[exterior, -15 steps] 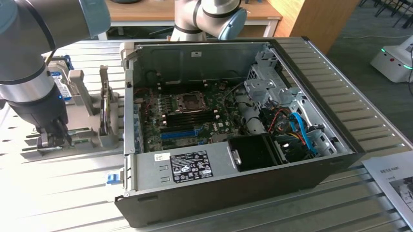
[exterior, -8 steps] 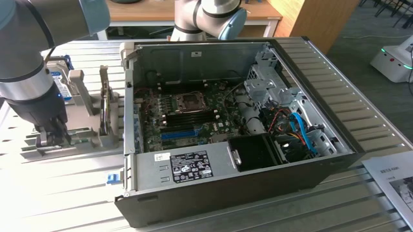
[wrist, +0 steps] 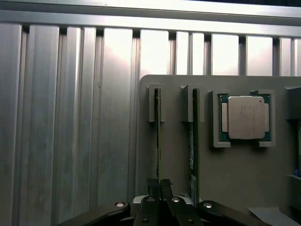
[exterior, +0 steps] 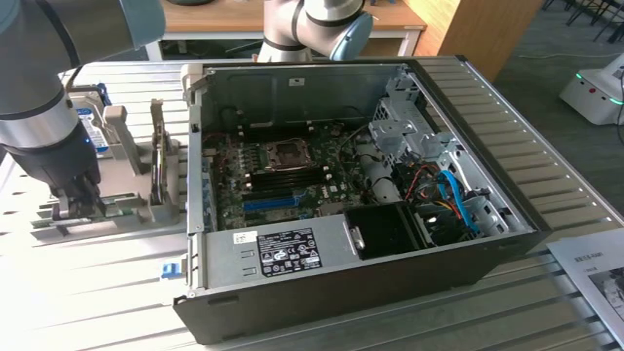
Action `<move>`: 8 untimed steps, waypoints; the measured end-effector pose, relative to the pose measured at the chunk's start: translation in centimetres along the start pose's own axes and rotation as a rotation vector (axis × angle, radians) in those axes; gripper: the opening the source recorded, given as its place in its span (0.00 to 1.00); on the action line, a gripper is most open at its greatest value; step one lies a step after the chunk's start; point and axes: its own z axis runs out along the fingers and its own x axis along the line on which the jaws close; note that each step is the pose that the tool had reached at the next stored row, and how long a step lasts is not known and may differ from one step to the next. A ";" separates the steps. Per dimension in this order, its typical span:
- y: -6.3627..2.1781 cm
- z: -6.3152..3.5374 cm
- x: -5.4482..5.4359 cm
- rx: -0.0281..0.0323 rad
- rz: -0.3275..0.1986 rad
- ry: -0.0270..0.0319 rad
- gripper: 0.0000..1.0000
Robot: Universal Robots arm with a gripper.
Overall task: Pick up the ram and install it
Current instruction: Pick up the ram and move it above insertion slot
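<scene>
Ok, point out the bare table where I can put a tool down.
Free: the table on the camera side of the grey holder, up to the blue clip; also the slats along the computer case on the exterior view's right, as far as the paper. Crowded: the holder, where the gripper is shut on the ram stick.

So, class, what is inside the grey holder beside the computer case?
In the holder: the ram and a second stick standing on edge in slots, and a processor chip in a pocket. The claw, shut on the ram, covers its near end.
</scene>
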 end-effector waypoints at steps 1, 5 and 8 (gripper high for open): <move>0.00 -0.09 0.0 -0.0001 0.000 0.0000 0.12; 0.02 -0.44 0.0 -0.0001 0.000 0.0000 0.12; 0.03 -0.74 0.0 0.0000 0.000 -0.0001 0.12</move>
